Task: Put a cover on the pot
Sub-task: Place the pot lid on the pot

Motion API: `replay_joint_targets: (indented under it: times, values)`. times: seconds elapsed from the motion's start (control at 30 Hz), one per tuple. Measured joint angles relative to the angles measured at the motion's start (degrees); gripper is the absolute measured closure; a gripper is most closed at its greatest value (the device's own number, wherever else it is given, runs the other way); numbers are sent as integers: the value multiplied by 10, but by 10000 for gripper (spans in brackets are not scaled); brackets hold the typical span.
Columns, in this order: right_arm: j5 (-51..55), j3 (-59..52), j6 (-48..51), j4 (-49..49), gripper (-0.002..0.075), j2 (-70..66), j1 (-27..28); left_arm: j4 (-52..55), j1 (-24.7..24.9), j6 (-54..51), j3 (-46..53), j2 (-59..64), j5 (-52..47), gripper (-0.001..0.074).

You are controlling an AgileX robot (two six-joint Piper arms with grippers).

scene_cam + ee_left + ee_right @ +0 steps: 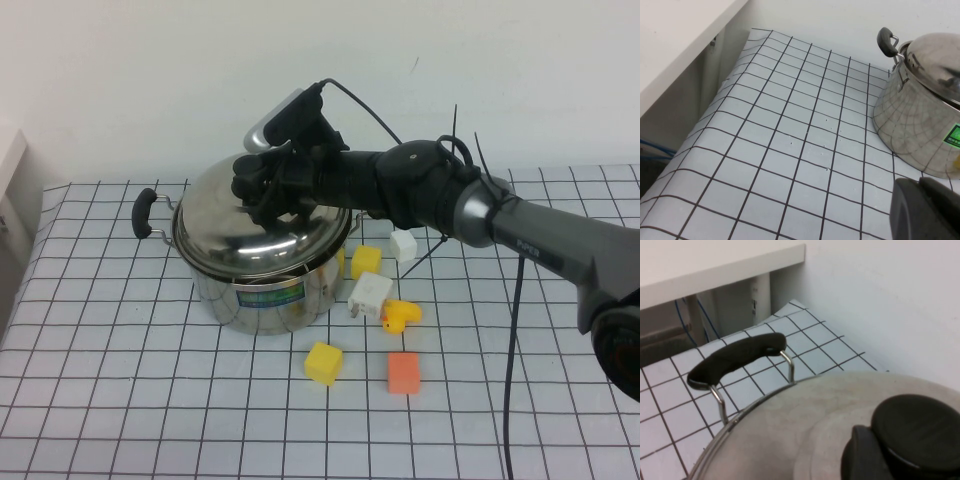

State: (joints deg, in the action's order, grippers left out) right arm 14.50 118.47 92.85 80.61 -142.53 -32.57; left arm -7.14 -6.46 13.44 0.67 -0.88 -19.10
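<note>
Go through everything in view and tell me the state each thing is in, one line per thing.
Pot: upright on the table, covered by the lid.
Lid: resting on the pot, slightly tilted.
Lid knob: right tool at it.
Right tool: over the lid's centre, at the knob.
Left tool: high over the table beside the pot, holding nothing.
Yellow blocks: loose on the table.
Orange block: loose on the table.
Duck: beside the white block.
</note>
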Motion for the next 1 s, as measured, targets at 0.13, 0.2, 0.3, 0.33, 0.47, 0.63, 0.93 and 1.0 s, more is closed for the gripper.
replay_joint_targets:
  times: [0.13, 0.2, 0.3, 0.33, 0.47, 0.63, 0.93, 1.0]
  values:
    - [-1, 0, 0, 2, 375, 0, 0, 0, 0, 0, 0, 0, 0, 738]
    - [-1, 0, 0, 2, 375, 0, 0, 0, 0, 0, 0, 0, 0, 738]
    - [-1, 0, 0, 3, 375, 0, 0, 0, 0, 0, 0, 0, 0, 738]
    - [-1, 0, 0, 3, 375, 0, 0, 0, 0, 0, 0, 0, 0, 738]
    - [-1, 0, 0, 3, 375, 0, 0, 0, 0, 0, 0, 0, 0, 738]
    - [-1, 0, 0, 16, 375, -2, 0, 0, 0, -3, 0, 0, 0, 738]
    - [-6, 0, 0, 34, 225, -16, 0, 0, 0, -3, 0, 0, 0, 738]
    - [-6, 0, 0, 35, 183, -17, 0, 0, 0, -3, 0, 0, 0, 738]
